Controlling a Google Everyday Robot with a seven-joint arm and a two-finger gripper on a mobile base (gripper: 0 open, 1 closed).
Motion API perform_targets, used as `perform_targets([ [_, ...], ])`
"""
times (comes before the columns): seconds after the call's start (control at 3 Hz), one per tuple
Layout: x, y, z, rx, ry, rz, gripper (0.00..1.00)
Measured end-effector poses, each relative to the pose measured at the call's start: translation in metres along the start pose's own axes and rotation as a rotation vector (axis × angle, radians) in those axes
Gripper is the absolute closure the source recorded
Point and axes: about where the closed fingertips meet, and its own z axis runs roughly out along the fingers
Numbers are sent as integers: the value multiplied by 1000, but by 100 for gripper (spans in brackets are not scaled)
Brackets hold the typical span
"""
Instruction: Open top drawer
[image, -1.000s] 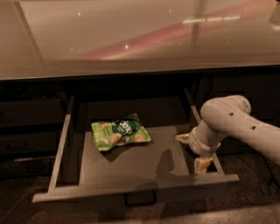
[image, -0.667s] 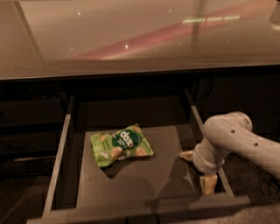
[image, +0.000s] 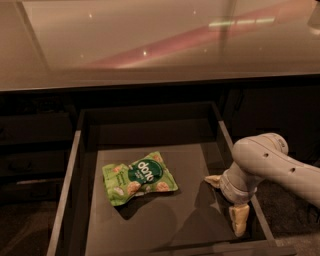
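You have the top drawer (image: 70, 175) wide open, little left; the gripper (image: 223, 205), jaws spread, sits by its right wall

Top drawer (image: 186, 165): dark grey walls, lighter grey-brown floor, pale side rims.
Snack bag (image: 140, 178): green, dark green roundel, white lettering.
Gripper (image: 223, 205): cream fingers, inside the drawer by its right wall.
Arm (image: 272, 162): off-white, small dark dots.
Countertop (image: 150, 40): glossy beige, pink streak.
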Motion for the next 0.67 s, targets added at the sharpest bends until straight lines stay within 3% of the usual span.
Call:
perform_targets([
  [0.33,1,-5,-3,-5,-18,2,0],
  [0.67,-2,-22,-36,41,-73,-4,0],
])
